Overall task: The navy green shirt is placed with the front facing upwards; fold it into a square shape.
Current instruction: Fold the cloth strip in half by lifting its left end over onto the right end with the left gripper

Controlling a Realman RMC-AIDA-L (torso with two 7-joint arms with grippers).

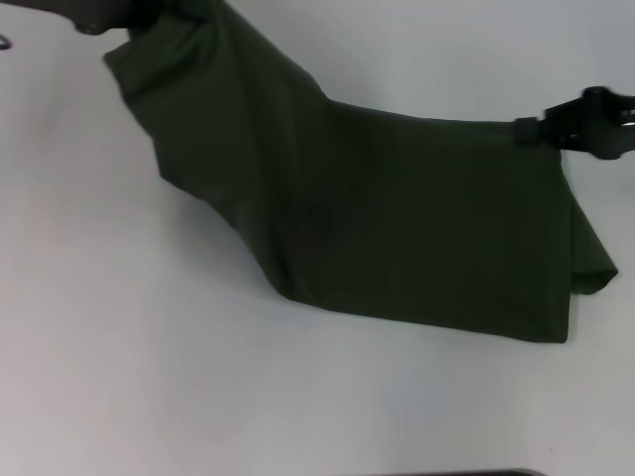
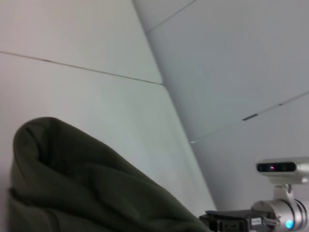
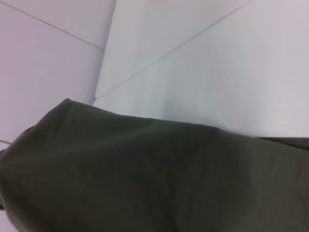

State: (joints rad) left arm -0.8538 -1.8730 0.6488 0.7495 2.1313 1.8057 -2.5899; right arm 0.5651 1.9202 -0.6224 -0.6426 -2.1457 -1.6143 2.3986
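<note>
The dark olive-green cotton shirt (image 1: 397, 218) is held raised by its upper edge so that the cloth hangs to the white tabletop (image 1: 149, 377); the left gripper (image 1: 109, 15) and right gripper (image 1: 556, 129) are closed on it, jaws pinching corners

Head view looks down; wrist views close, perhaps upward-tilted; all share shirt (image 1: 397, 218).

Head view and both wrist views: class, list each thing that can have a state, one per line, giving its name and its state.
navy green shirt: lifted by its upper edge at two corners, hanging as a sheet, lower edge resting on the table, plain side showing.
left gripper: raised at the shirt's upper left corner, gripping the cloth.
right gripper: at the shirt's upper right corner, gripping the cloth.
table: bearing the shirt's lower edge.
</note>
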